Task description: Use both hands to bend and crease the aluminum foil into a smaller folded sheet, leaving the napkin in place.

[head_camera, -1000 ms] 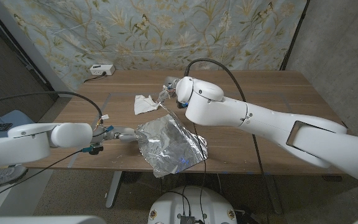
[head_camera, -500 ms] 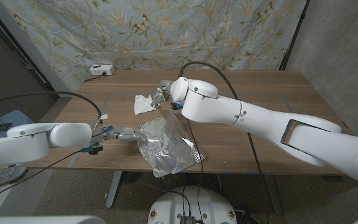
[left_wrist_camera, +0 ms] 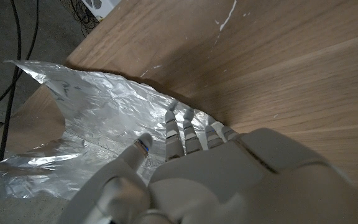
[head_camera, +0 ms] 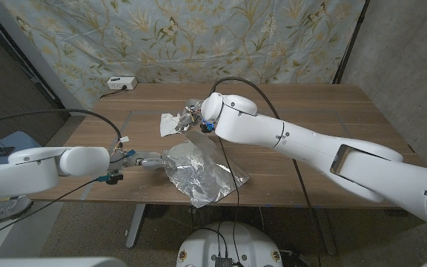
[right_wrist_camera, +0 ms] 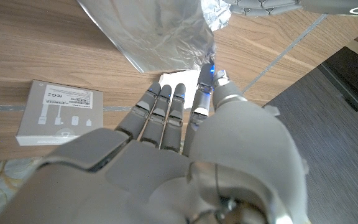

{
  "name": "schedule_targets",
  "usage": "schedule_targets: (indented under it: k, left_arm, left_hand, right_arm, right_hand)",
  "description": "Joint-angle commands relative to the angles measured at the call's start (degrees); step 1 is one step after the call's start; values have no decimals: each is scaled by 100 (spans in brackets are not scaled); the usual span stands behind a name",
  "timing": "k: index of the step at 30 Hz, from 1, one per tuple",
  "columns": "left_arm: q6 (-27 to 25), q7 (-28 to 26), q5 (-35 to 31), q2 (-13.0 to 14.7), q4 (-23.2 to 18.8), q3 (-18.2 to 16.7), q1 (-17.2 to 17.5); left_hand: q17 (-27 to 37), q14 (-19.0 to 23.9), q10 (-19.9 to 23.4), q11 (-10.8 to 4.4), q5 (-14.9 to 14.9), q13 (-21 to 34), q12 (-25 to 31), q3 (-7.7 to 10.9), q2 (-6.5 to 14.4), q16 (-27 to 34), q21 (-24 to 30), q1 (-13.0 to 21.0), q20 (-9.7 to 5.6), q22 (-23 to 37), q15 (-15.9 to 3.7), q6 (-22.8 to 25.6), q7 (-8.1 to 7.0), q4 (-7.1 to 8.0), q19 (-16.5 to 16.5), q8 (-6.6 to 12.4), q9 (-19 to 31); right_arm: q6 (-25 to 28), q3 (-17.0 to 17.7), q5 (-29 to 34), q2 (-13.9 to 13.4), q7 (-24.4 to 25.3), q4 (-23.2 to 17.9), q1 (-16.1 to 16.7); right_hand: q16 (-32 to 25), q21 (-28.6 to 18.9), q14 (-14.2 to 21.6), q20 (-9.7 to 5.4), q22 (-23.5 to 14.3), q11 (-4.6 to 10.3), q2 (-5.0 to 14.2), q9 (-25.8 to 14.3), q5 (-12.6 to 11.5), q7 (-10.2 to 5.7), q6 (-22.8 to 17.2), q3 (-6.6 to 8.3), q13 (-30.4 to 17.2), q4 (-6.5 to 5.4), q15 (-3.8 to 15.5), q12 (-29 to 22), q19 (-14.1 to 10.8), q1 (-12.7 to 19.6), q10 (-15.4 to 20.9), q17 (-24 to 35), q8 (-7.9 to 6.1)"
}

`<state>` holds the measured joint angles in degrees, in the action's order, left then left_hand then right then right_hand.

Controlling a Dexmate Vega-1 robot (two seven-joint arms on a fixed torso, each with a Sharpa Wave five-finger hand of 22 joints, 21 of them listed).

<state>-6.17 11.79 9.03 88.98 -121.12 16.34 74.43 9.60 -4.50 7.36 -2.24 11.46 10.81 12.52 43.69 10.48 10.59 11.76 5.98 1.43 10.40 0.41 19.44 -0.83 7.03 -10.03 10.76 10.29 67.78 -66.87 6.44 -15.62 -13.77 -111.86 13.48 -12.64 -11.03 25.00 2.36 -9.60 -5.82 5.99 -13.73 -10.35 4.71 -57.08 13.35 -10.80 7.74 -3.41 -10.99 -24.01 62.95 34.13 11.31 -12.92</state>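
Observation:
The crumpled aluminum foil (head_camera: 199, 170) lies near the table's front edge, and its near corner hangs over that edge. My right hand (head_camera: 197, 117) is at the foil's raised far corner; in the right wrist view its thumb and fingertips (right_wrist_camera: 205, 81) pinch that corner of the foil (right_wrist_camera: 160, 31). My left hand (head_camera: 143, 159) reaches to the foil's left edge, and its fingers (left_wrist_camera: 185, 130) press down on the foil (left_wrist_camera: 92, 118). The white napkin (head_camera: 172, 124) lies just left of my right hand, apart from the foil.
A small white labelled box (right_wrist_camera: 58, 115) lies on the wood beside my right hand. A white power strip (head_camera: 121, 83) sits at the far left of the table (head_camera: 332, 111). A black cable (head_camera: 228, 159) from my right arm hangs across the foil.
My right hand has moved left toward the napkin with the foil's far corner. The sheet has shifted and settled lower. My left hand has stayed put.

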Motion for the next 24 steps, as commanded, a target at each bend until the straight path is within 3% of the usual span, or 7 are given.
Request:
schedule_targets:
  k: [1, 10, 24]
  left_arm:
    - [-2, -19, 0, 0, -8, -6, 16]
    - [32, -5, 0, 0, 12, 57, -41]
    - [78, -64, 14, 0, 10, 4, 14]
  left_hand:
    - [16, -24, -15, -10, 10, 10, -14, -4, 24, -3, 12, 47, 1, 14, 25, 29, -36, 2, -474, 0, 24]
    - [16, -26, -21, -12, 13, 10, -20, 3, 28, -6, 10, 61, 13, 14, 34, 42, -43, -5, -478, 2, 25]
    - [15, -26, -23, -19, 17, 11, -25, 8, 27, -8, 10, 78, 14, 13, 34, 65, -59, -14, -479, 6, 26]
  right_arm:
    - [-320, 124, -94, 109, -104, 286, 117]
    - [-399, 163, -157, 103, -293, 318, 101]
    - [-747, 426, -419, 139, -509, 538, 265]
  right_hand:
    - [14, -12, 19, 21, -20, 15, -2, -9, 35, 20, 119, -46, -17, -20, -31, 5, 11, -79, -37, 26, 57]
    - [45, 6, -48, 115, -21, -92, -65, -9, 41, 81, 469, -193, -22, -114, -162, 21, 63, -382, -172, 26, 174]
    - [68, 14, -108, 188, -22, -179, -103, -8, 32, 140, 698, -269, -23, -134, -244, 34, 109, -529, -298, 22, 214]
